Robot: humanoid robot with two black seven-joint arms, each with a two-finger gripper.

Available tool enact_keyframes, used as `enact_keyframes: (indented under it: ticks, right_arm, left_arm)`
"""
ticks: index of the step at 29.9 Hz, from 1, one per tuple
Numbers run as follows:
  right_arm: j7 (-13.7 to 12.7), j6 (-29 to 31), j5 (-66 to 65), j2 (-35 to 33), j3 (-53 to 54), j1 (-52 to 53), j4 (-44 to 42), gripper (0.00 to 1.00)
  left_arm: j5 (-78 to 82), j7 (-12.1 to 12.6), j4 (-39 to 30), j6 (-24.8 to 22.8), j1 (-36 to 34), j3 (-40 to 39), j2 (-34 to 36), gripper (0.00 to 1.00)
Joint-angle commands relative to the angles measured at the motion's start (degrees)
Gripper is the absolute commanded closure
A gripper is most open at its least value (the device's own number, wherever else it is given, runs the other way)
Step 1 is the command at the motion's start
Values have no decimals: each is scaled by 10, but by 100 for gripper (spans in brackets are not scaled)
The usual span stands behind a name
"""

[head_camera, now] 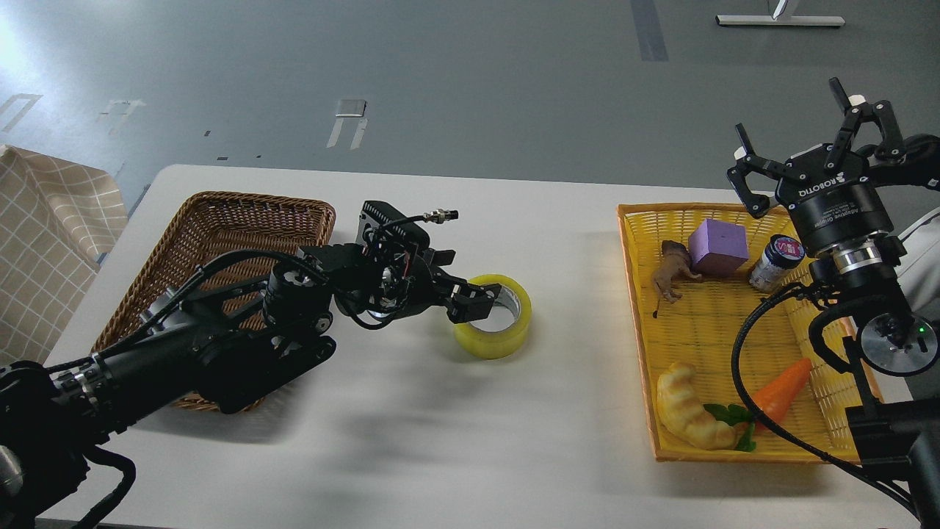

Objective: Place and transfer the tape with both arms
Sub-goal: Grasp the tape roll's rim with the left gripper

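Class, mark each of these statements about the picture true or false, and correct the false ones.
1. The tape lies in the yellow tray. False: it lies on the white table between the baskets.
2. The left gripper is at the tape. True.
3. The right gripper holds the purple block. False: it is open above the tray, holding nothing.
4. The croissant toy lies in the yellow tray. True.
5. The brown wicker basket stands to the right of the tape. False: it stands to the left.

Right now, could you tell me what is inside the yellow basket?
The yellow basket holds a purple block, toy animal, small jar, croissant and carrot; the right arm covers its right edge.
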Motion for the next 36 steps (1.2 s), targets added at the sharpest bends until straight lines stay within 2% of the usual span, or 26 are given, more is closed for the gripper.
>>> enact_keyframes:
  ticks: [1,14,24,29,36]
  right_arm:
    - [1,0,0,-1,0,-2,0,0]
    - [3,0,0,-1,1,-7,0,0]
    - [3,0,0,-1,0,-7,0,0]
    - [3,0,0,-1,1,-7,0,0]
    - [4,0,0,-1,0,-8,0,0]
  left_arm:
    - [-1,1,12,0,0,5,-9,4]
    - [-1,12,36,0,2,7,-13,18]
    - [-1,13,43,1,7,7,-14,22]
    - [-1,15,48,0,7,7,-18,36]
    - [-1,23,57,0,8,7,-22,45]
